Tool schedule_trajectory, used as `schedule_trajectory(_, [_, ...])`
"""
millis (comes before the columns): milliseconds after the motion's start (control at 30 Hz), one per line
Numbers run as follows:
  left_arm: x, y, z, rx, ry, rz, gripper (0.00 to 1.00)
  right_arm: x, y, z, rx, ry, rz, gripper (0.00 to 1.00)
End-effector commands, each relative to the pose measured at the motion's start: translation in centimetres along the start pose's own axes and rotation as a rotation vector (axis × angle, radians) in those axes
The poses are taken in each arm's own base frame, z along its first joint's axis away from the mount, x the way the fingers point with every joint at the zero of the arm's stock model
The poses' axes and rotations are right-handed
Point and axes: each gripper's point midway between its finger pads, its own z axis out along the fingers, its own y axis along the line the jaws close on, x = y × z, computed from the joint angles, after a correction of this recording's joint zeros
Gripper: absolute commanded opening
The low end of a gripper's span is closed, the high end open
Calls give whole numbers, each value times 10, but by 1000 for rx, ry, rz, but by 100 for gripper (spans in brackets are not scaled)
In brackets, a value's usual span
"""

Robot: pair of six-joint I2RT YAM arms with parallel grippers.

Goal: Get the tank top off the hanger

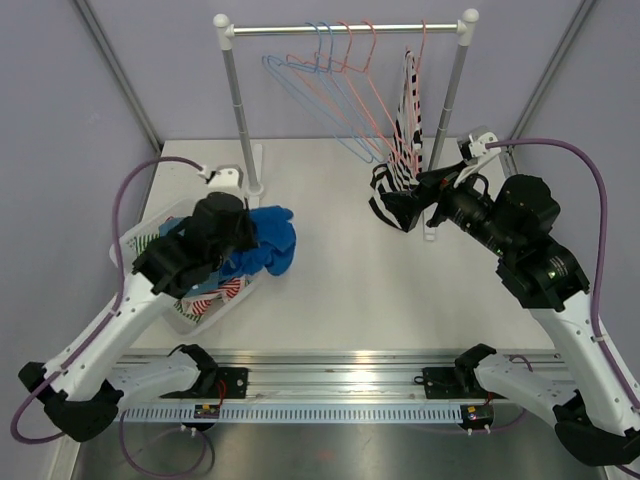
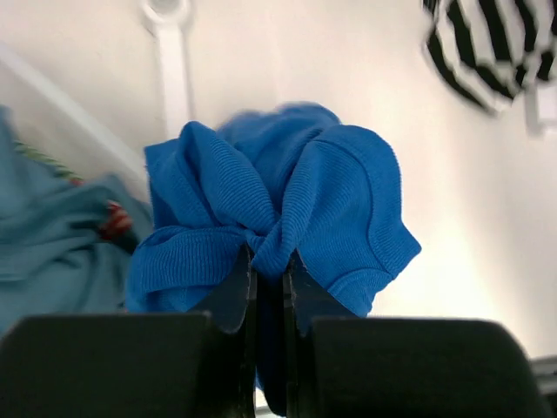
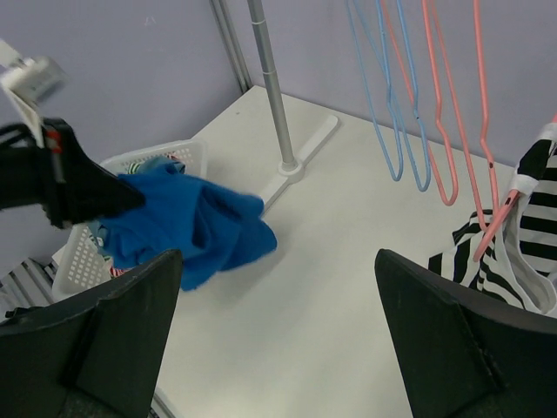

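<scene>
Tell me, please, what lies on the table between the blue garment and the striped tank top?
Nothing: in the top external view, only bare white table separates the blue garment from the striped tank top. The right wrist view agrees.

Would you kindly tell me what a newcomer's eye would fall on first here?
The blue garment stands out, bunched between the fingers of the left gripper beside the white basket at the left of the table. Next comes the black-and-white striped tank top on a pink hanger at the right end of the rail, the right gripper open near its hem.
</scene>
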Motion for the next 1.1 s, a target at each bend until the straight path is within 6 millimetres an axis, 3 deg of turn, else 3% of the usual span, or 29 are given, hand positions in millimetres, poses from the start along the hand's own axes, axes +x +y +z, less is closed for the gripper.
schedule_trajectory(0, [-47,42,-35,-142,-118,-13,0,-20,10,-6,-39,-77,-7,99])
schedule_trajectory(100, [-68,83,-52,-273,-174,-72,0,-20,10,-8,-40,-84,-10,99])
schedule_trajectory(167, [-72,111,-58,-352,-186,-128,0,-21,11,-10,-43,-91,-12,99])
schedule_trajectory(300, [-60,151,-54,-451,-152,-221,0,-20,13,-8,-56,-99,-6,100])
schedule_trajectory(400, [-30,178,-24,-472,-54,-292,0,-26,4,-3,-10,-117,-8,99])
schedule_trajectory(433, [-5,184,-3,-447,47,-332,0,-22,-3,5,27,-96,3,100])
schedule_trajectory(467, [8,197,3,-471,81,-384,0,-24,-12,10,74,-89,16,100])
schedule_trajectory(500, [14,200,14,-457,91,-407,0,-39,-22,10,146,-114,25,100])
schedule_trajectory(533, [38,206,32,-465,175,-433,0,-28,-35,23,205,-60,33,99])
schedule_trajectory(567, [46,212,39,-466,206,-460,0,-41,-37,24,223,-80,31,100])
schedule_trajectory(733, [117,229,79,-468,474,-526,0,-47,-36,42,205,-90,25,100])
schedule_trajectory(900, [127,239,77,-525,503,-518,0,-51,-40,44,214,-105,2,100])
schedule_trajectory(1000, [124,236,74,-515,493,-522,0,-53,-62,48,283,-84,11,99])
schedule_trajectory(1033, [119,236,71,-521,467,-524,0,-38,-73,55,313,-20,19,99])
schedule_trajectory(1067, [113,237,67,-533,436,-522,5,-39,-89,53,354,-12,29,100])
